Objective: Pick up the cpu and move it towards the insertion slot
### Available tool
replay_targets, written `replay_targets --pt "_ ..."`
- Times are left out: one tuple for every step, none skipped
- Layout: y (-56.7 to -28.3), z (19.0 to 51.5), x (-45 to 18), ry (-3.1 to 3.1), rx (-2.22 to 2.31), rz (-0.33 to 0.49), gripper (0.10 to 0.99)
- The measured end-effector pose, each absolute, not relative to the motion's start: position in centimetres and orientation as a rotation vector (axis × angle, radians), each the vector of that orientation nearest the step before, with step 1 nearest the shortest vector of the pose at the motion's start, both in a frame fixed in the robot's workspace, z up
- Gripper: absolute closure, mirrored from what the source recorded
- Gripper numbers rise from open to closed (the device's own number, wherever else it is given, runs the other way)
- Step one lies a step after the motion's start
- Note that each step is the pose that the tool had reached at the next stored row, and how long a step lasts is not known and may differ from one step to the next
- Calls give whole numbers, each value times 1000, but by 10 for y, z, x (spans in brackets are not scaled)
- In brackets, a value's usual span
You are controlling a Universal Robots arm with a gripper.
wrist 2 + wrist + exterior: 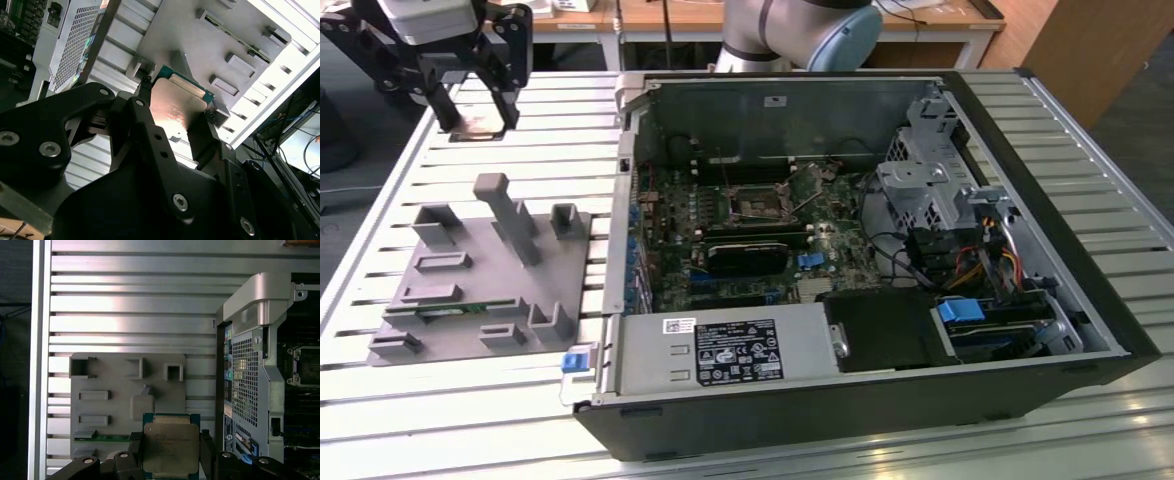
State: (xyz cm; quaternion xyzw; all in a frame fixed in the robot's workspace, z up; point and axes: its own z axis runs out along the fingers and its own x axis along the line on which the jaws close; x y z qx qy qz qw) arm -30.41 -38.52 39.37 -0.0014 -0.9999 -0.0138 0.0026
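Upper left of the exterior view: gripper (pixel 478 125) hangs over the slatted table (pixel 1121 160), above and beyond the grey parts holder (pixel 480 270), well apart from the open computer case (pixel 1014 250). It's clamped on the cpu (pixel 170 445): in both wrist views the two black fingers (pixel 145 95) pinch opposite edges of the chip, silver top facing the camera, green rim showing past the metal lid. The chip is off the holder and in the air; the green memory stick (pixel 102 438) is in its holder groove. The slot (pixel 761 203) sits mid-board inside the case, upper centre of the exterior view, dark square with a metal frame. Judgement: pick looks done and the carry toward the slot has barely begun. To do it well, keep the chip level and square in the fingers, don't loosen the pinch, clear the case's near wall (pixel 624 180) with height to spare, and go slow near the socket since its contacts are fragile. Can't tell chip orientation against the socket from here.
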Motion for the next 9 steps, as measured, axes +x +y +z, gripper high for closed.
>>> replay_targets --pt "-385 394 -304 -3136 -4 -44 545" --pt "-385 394 -303 -3136 -4 -43 545" --pt "-385 394 -303 -3136 -4 -43 545" --pt "-385 394 -302 -3136 -4 -43 545" --pt "-385 394 -301 -3136 -4 -43 545" --pt "-385 394 -301 -3136 -4 -43 545" --pt "-385 394 -300 -3136 -4 -43 545" --pt "-385 394 -300 -3136 -4 -43 545" --pt "-385 394 -299 -3136 -4 -43 545"
